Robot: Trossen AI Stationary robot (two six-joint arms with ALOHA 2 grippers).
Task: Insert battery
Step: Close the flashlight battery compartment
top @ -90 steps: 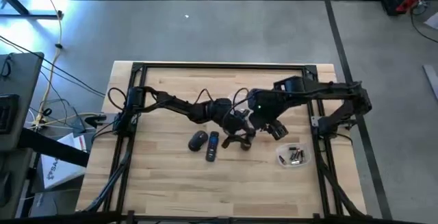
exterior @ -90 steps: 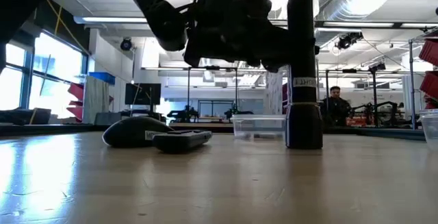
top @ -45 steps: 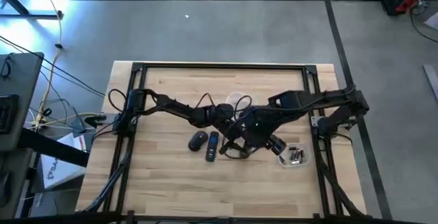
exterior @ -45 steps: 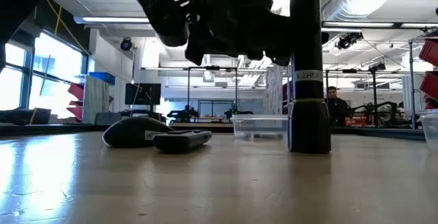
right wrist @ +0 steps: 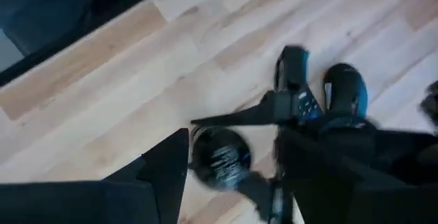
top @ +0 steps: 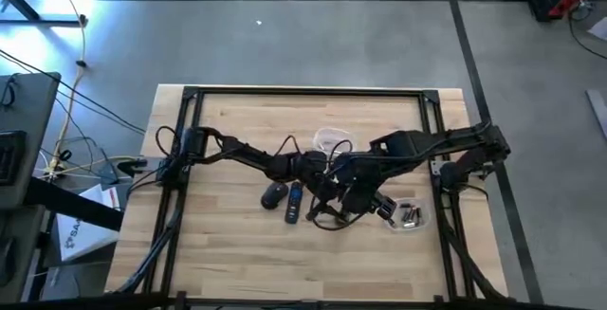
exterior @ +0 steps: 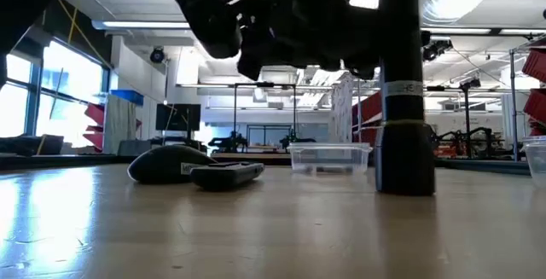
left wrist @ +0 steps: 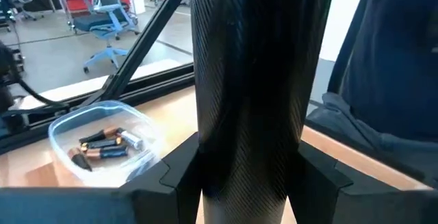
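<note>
Both arms meet mid-surface (top: pixel 228 244) near a dark remote (top: pixel 295 202). Mouse (top: pixel 274 194) just beside it. Clear dish of batteries (top: pixel 409 216) lies near the right arm.

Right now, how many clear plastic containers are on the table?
2: one container holding batteries at the right side, and a second container at the back centre. Others may be hidden.

Both grippers' fingers (high view) hidden among arms (top: pixel 341 182)

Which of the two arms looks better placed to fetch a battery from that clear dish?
Probably the right. In the high view its gripper hangs just beside the dish of batteries, while the left gripper sits farther off, near the remote.
</note>
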